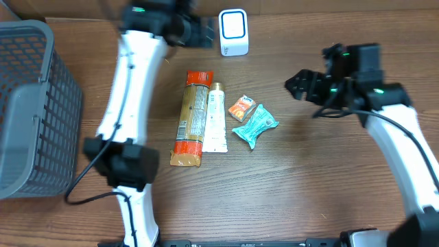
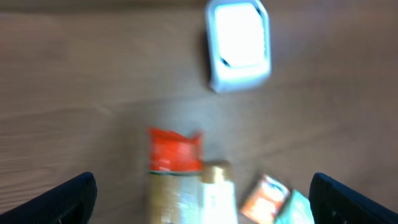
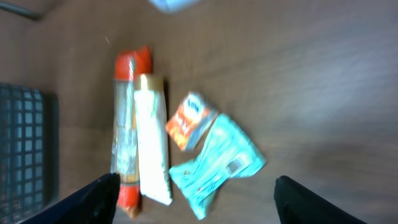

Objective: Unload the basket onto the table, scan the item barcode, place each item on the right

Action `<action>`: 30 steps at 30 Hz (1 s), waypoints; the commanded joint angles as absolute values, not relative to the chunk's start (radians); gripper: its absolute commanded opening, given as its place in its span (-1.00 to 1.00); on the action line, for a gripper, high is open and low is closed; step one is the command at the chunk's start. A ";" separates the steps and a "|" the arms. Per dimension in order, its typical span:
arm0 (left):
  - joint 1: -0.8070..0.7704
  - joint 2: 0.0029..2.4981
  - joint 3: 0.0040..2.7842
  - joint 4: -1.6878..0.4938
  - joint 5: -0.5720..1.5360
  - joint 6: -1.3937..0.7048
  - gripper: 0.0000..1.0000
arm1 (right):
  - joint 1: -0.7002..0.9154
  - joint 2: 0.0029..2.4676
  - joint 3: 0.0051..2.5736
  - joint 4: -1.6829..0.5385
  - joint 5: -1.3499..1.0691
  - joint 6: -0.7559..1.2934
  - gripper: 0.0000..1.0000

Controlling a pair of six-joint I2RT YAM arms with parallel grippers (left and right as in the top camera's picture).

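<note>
Left gripper (image 2: 202,193): fingers spread wide, nothing between them. It hangs above the table (image 1: 309,178), just to the left of the scanner (image 1: 234,32).

Right gripper (image 3: 196,190): I read it as open and empty too. It sits well off to the scanner's right and a little nearer the robot's base.

No item is held. All four lie flat on the table on the base side of the scanner, clear of both grippers:
- long cracker pack (image 1: 192,118) with red ends, lying lengthwise
- white tube (image 1: 215,118), touching its right side
- small orange packet (image 1: 241,108), right again
- teal pouch (image 1: 255,125), just beside the orange packet and farthest from the scanner

Grey basket (image 1: 31,103): far to the scanner's left.

Both wrist views are blurred, so I can't make out any barcode.
</note>
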State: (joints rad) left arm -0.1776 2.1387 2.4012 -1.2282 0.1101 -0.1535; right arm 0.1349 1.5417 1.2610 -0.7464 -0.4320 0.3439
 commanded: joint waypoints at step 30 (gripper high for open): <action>-0.079 2.122 2.419 -1.275 0.071 -0.187 1.00 | 0.448 1.865 1.216 -0.782 -0.105 0.383 0.31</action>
